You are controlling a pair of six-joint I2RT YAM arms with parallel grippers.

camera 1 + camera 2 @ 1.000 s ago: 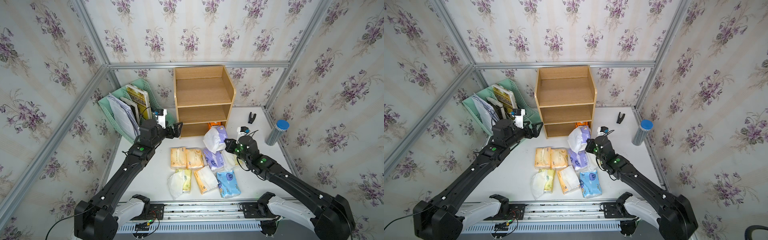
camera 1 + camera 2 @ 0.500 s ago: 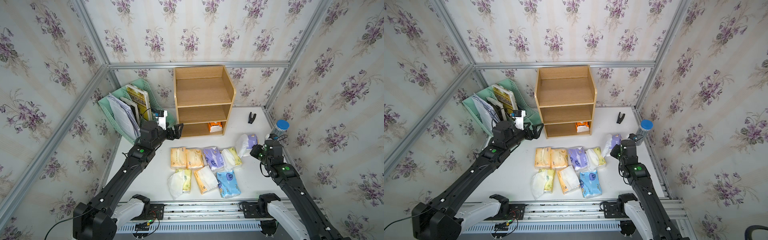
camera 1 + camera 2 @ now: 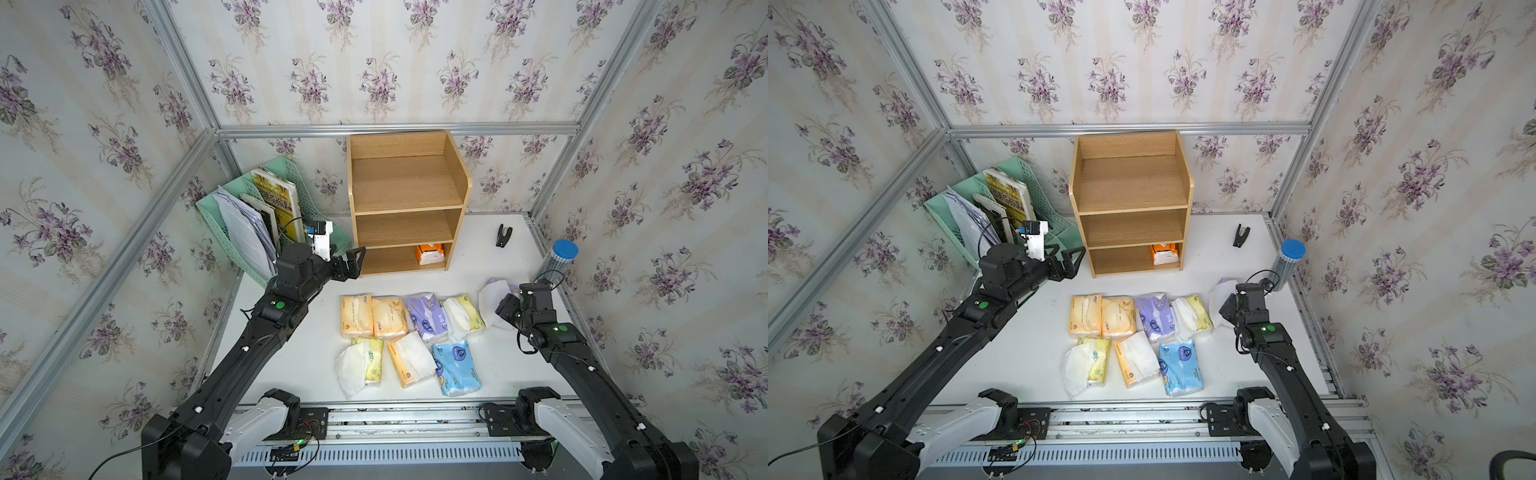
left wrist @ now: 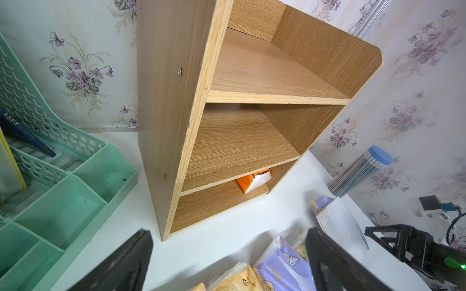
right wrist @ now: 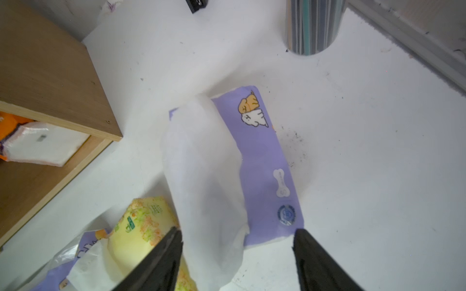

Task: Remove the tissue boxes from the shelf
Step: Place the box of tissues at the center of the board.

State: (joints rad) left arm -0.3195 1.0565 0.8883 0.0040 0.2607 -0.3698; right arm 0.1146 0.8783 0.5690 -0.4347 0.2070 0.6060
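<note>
The wooden shelf (image 3: 407,199) (image 3: 1129,199) (image 4: 239,126) stands at the back. One bright orange tissue pack (image 3: 430,253) (image 4: 253,180) (image 5: 37,141) lies on its bottom tier; the upper tiers are bare. A purple pack (image 3: 490,297) (image 5: 262,156) with white tissue hanging out lies flat on the table's right side. My right gripper (image 3: 505,309) (image 5: 237,234) hovers open just above its near end, not gripping it. Several other tissue packs (image 3: 409,332) lie in two rows mid-table. My left gripper (image 3: 351,264) (image 4: 229,233) stands open and empty by the shelf's front left corner.
A mint green file rack (image 3: 249,232) with papers and a yellow book stands left of the shelf, close behind my left wrist. A black stapler (image 3: 503,236) and a clear cylinder with a blue lid (image 3: 559,262) sit at the right rear, near my right gripper.
My right gripper carried the purple pack from in front of the shelf to the table's right side, then opened and let it go. The left arm has hardly moved.
</note>
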